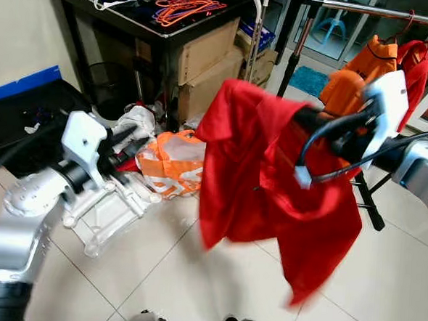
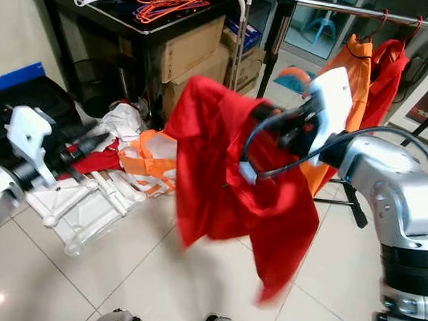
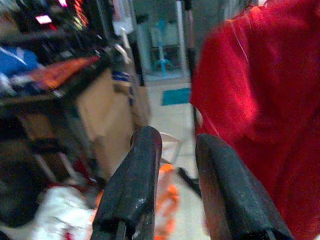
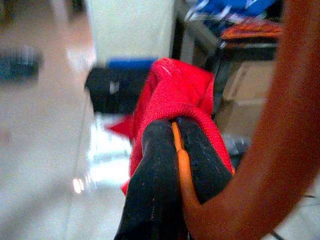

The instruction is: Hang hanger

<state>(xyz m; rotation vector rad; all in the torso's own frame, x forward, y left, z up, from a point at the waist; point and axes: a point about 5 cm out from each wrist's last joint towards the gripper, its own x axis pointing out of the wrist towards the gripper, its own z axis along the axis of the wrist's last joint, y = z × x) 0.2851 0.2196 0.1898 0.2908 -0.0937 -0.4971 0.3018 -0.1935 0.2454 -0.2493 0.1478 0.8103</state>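
A red shirt [image 1: 270,186] hangs on an orange hanger [image 4: 182,165], held up in mid-air in front of me. My right gripper [image 2: 271,122] is shut on the hanger's neck at the shirt's collar, and the hook [image 4: 280,125] curves past the fingers. The clothes rail [image 1: 376,10] runs at the upper right, beyond the gripper, with an orange garment [image 1: 357,75] and a red garment [image 1: 416,71] hanging from it. My left gripper [image 1: 128,144] is raised at the left, open and empty, its fingers [image 3: 135,185] pointing toward the shirt.
A black table [image 1: 157,27] at the back carries loose orange hangers [image 1: 187,6], with cardboard boxes [image 1: 206,51] beneath. Orange and white clothes [image 1: 170,161] and a white plastic frame [image 1: 109,212] lie on the tiled floor. The rack's black foot [image 1: 368,203] crosses the floor at right.
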